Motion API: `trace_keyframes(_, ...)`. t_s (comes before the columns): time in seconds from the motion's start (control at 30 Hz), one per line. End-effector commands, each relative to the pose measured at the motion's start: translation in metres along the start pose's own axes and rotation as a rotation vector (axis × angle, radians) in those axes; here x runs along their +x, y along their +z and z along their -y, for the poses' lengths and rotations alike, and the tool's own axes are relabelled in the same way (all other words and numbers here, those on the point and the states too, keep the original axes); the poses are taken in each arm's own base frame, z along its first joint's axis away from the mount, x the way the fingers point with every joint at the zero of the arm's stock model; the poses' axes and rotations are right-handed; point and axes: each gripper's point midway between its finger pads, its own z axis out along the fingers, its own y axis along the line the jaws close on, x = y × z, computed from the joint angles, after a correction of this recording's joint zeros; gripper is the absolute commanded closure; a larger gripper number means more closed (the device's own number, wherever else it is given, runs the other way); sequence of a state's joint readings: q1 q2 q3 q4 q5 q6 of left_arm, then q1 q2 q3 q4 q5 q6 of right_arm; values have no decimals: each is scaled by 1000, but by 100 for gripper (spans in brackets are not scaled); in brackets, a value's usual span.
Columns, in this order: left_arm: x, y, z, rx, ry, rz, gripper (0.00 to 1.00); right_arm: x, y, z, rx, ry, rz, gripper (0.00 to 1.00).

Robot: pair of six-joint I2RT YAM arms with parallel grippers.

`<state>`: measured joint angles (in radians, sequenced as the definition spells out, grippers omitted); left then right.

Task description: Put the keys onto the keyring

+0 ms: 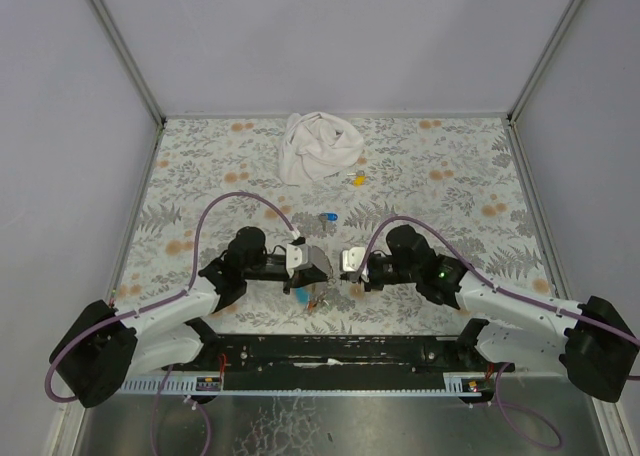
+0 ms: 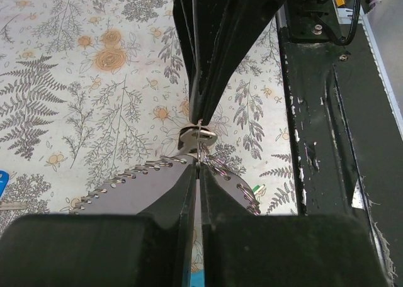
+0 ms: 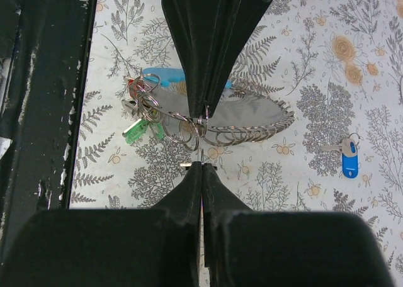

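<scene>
- Left gripper [image 2: 198, 170] on its own camera: what do you read?
- I see its jaws pressed together. It sits tip to tip with the right gripper [image 2: 199, 118], which is closed too. A thin wire ring [image 2: 199, 142] runs between the two tips, but I cannot tell whether either one truly pinches it. The keyring [image 2: 151, 185], a grey strap edged with rings, lies just left of my fingers.
- And the right wrist?
- Same meeting of tips, seen from the other side. The strap sits just beyond the left gripper's tip. The green keys [image 3: 135, 131] are off to the left of my fingers. A blue key [image 3: 348, 155] lies well apart to the right on the table [image 3: 302, 192].
- Top camera?
- Both arms converge at their gripper tips, with the keyring between them. A white cloth [image 1: 318, 146] lies far ahead of them.
</scene>
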<state>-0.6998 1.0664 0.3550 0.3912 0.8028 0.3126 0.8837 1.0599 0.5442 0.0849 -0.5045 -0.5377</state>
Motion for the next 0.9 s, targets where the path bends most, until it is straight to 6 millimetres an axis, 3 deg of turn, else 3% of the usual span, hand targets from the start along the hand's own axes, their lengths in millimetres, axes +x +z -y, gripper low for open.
trace_keyframes(0.0,-20,3,-4,11,63,39,100,-17,2,7,34,-37,55,100)
trace_keyframes(0.87,-16,7,-6,8,46,20,100,-23,1,2,17,-51,76,100)
